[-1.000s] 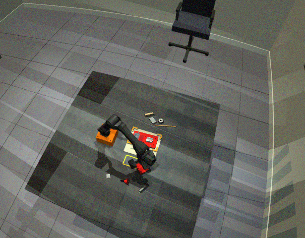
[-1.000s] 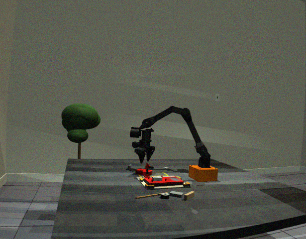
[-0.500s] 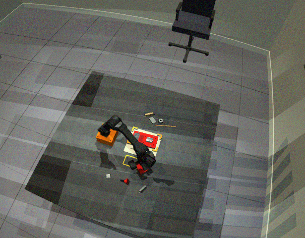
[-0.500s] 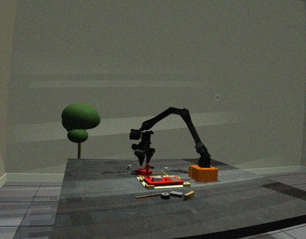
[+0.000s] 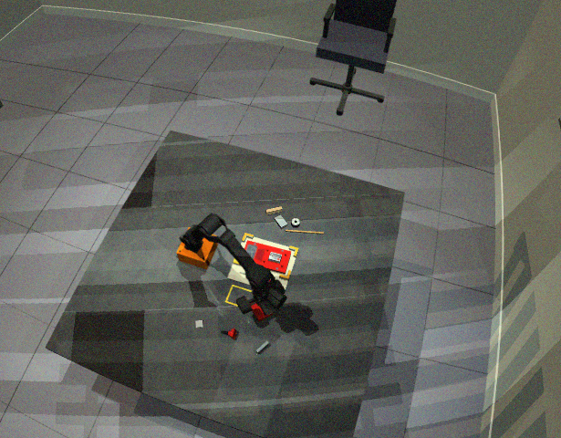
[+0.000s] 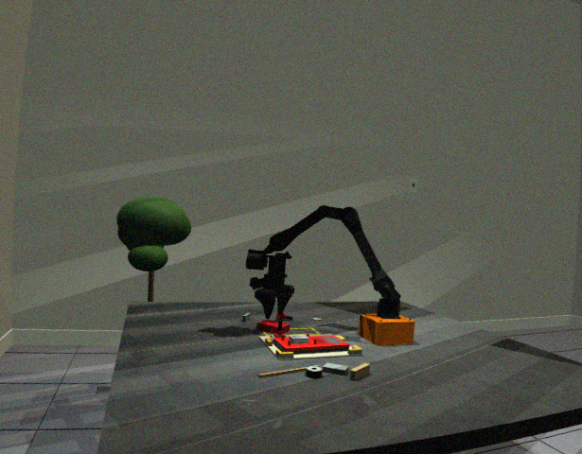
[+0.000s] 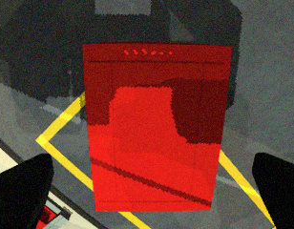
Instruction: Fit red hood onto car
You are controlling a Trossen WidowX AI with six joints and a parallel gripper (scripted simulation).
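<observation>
You are at the approach step, before any grasp. The gripper [image 7: 147,181] hangs directly above the red hood [image 7: 155,128] with its two dark fingers spread wide to either side of the shell and nothing between them. In the wrist view the hood lies on the table [image 6: 193,352], partly inside a yellow outlined rectangle [image 7: 249,191], its flat roof facing up and the arm's shadow falling across its upper half. In the exterior view the fingertips point down just above the hood [image 6: 273,325], apparently not yet touching it. The chassis [image 6: 311,343], red with the grey engine block [image 6: 298,337] seated on it, rests in its pale jig [image 6: 320,354] just beside the hood, off to one side of the line from it to the orange arm base [image 6: 386,329]. The pegs are too small to make out. Your next move, as judged from this pose, is a straight descent until the fingers bracket the hood's two opposite side walls, then a closing on them. Keep the hood level when you lift, since a tilted grasp would make the four corner holes harder to line up. Small loose parts [image 6: 329,370] lie near the jig, well apart from your path.
</observation>
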